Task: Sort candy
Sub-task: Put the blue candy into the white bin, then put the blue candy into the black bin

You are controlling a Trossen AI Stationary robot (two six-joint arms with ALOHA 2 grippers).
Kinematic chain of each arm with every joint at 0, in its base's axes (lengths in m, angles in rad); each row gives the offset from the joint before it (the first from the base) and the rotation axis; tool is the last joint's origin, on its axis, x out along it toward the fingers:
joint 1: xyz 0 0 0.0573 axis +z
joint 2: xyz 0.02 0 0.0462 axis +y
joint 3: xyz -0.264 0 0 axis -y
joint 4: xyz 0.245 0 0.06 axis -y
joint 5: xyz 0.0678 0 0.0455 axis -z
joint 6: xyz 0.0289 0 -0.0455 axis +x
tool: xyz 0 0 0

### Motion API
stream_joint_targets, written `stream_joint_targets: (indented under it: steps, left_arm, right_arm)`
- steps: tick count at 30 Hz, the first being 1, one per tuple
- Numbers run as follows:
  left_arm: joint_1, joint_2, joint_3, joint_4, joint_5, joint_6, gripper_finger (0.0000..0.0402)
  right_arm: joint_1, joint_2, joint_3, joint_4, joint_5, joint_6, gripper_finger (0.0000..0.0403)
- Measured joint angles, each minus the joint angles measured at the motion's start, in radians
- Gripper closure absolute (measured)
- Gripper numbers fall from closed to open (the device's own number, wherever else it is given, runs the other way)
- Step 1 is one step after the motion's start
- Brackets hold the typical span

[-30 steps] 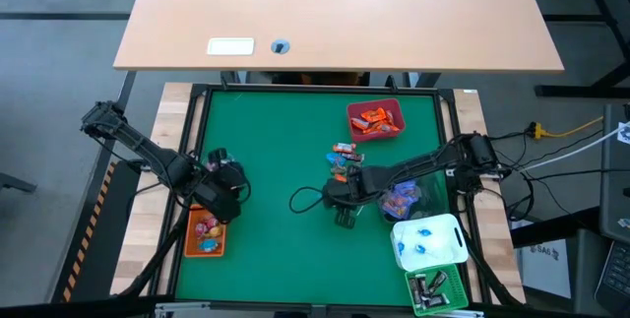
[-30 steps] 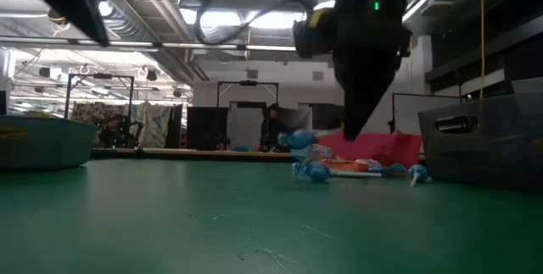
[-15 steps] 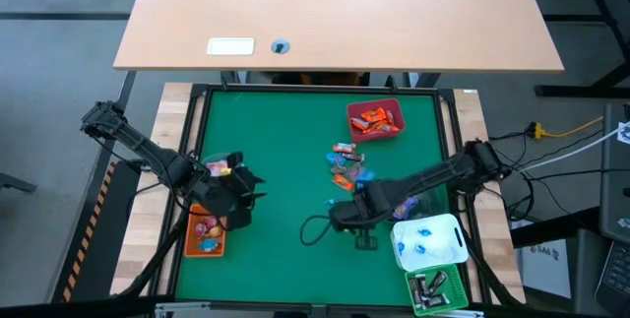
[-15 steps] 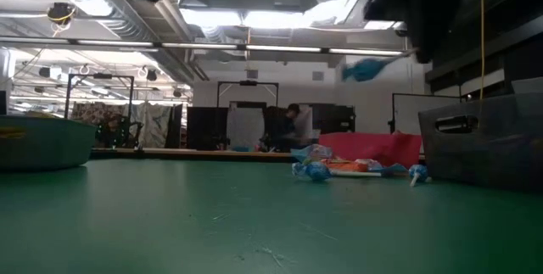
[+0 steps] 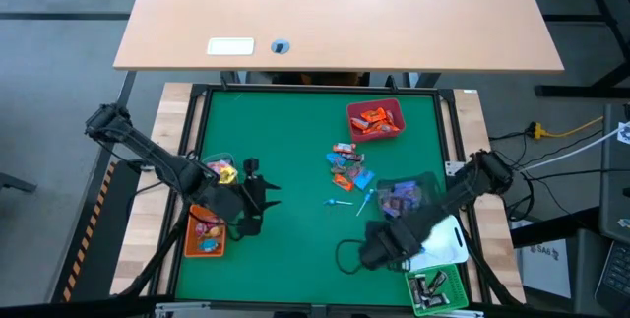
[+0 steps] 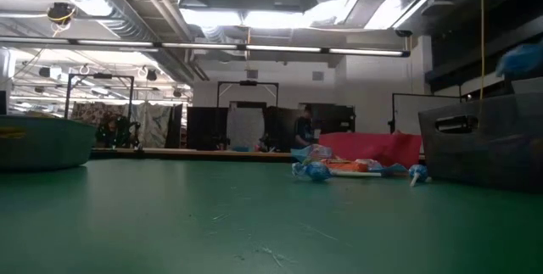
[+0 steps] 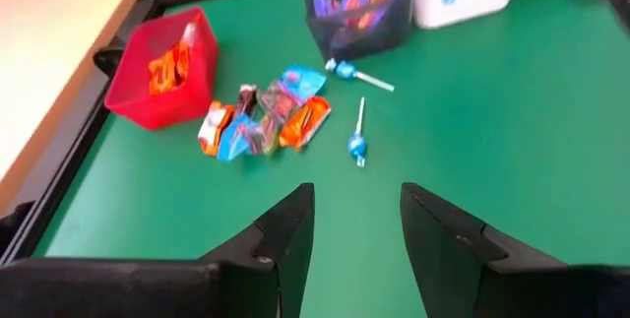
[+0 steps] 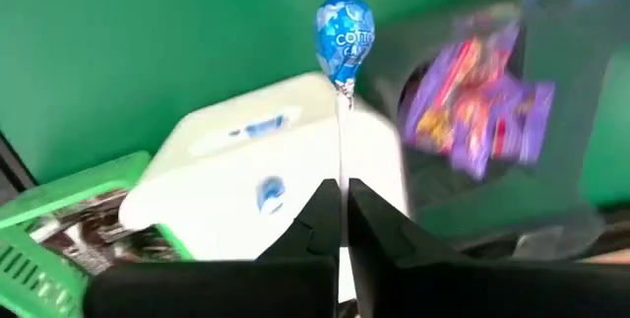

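Right hand [image 8: 342, 222] clamped on blue lollipop [image 8: 344, 31], now swung near white bin [image 8: 236, 165]; drop likely next. Left hand [image 7: 356, 227] open, empty.

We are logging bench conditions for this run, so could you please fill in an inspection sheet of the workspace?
Surface: green mat, no spills seen.
Job's things: loose candy pile mid-mat; two blue lollipops beside it; sorted candy in red bin, orange bin, clear bin, white bin, green bin.
Clutter: nothing seen.
End effectors: left end effector open, empty; right end effector shut on blue lollipop above white bin.
Cables: loop by right arm.
Surroundings: wooden desk; person far behind.
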Motion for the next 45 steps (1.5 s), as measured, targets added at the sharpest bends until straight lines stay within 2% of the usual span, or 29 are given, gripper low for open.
stream_joint_targets:
  steps: [7, 17, 25, 30, 33, 37, 41, 45]
  left_arm:
    - [0.026, 0.101, 0.0, 0.01, 0.0, 0.0, 0.0261]
    - [0.059, 0.22, 0.0, 0.127, 0.002, 0.001, 0.026]
    - [0.068, 0.249, 0.0, 0.19, 0.0, 0.001, 0.026]
    - [0.068, 0.249, 0.0, 0.205, 0.001, 0.001, 0.026]
    - [0.068, 0.249, 0.0, 0.204, 0.002, 0.001, 0.026]
    - [0.068, 0.249, 0.0, 0.215, 0.002, 0.001, 0.026]
    - [0.069, 0.249, 0.0, 0.217, 0.002, 0.001, 0.026]
    - [0.072, 0.249, 0.0, 0.217, 0.002, 0.001, 0.026]
  right_arm:
    - [0.139, -0.015, 0.0, 0.001, -0.005, 0.256, 0.0398]
    - [0.311, -0.014, 0.0, 0.001, 0.073, 0.521, 0.0398]
    - [0.402, -0.013, -0.057, 0.001, 0.073, 0.573, 0.0397]
    - [0.41, -0.012, -0.114, 0.001, 0.072, 0.604, 0.0394]
    - [0.393, -0.012, -0.139, 0.0, 0.072, 0.604, 0.0369]
    - [0.366, -0.012, -0.158, 0.002, 0.045, 0.59, 0.0304]
    - [0.325, -0.012, -0.16, 0.002, 0.0, 0.47, 0.0244]
    - [0.264, -0.012, -0.16, 0.001, -0.026, 0.364, 0.0215]
